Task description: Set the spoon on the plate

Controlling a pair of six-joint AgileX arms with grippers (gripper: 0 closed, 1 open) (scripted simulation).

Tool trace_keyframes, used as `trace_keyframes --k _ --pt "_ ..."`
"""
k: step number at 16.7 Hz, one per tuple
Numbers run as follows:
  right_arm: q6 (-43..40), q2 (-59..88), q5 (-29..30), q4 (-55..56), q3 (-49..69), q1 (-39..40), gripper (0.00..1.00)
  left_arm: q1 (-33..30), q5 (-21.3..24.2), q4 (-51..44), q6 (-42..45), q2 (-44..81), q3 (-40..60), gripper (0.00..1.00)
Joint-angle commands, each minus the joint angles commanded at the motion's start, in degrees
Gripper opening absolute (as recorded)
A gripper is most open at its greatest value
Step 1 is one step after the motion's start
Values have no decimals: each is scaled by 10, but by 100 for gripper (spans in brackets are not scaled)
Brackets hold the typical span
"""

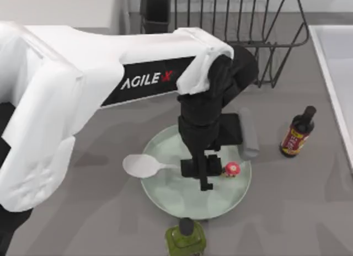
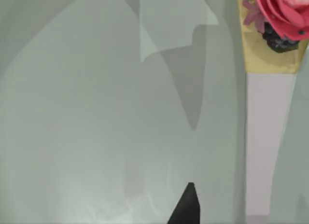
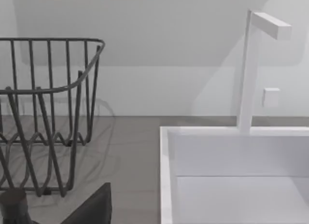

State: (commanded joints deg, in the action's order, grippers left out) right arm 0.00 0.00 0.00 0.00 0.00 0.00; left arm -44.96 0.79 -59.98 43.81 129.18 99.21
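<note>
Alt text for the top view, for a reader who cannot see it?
The left end effector is over the mint plate, at the handle of the white spoon, whose bowl overhangs the plate's left rim. Two bottles and a wire rack stand nearby.

Under my left gripper (image 1: 205, 176) the plate (image 1: 165, 190) looks smooth and softly glazed, the spoon (image 1: 144, 165) matt white like plastic. Beyond the gripper, the rack (image 1: 242, 24) is thin dark wire; the table (image 1: 309, 212) is matt grey.

A grey table (image 1: 309, 212) is backed by a plain white wall (image 3: 154, 50); a wire rack (image 3: 48, 113) and white sink (image 3: 231, 175) are set on it.
</note>
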Motion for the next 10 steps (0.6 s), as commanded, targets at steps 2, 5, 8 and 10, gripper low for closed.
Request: trace_keyframes --k 2,5,8,10 --pt "0 0 0 0 0 0 100 0 0 0 0 0 0 83" --pt "0 0 0 0 0 0 100 0 0 0 0 0 0 100" --pt "0 0 0 0 0 0 100 0 0 0 0 0 0 100" --pt "0 0 0 0 0 0 100 0 0 0 0 0 0 100"
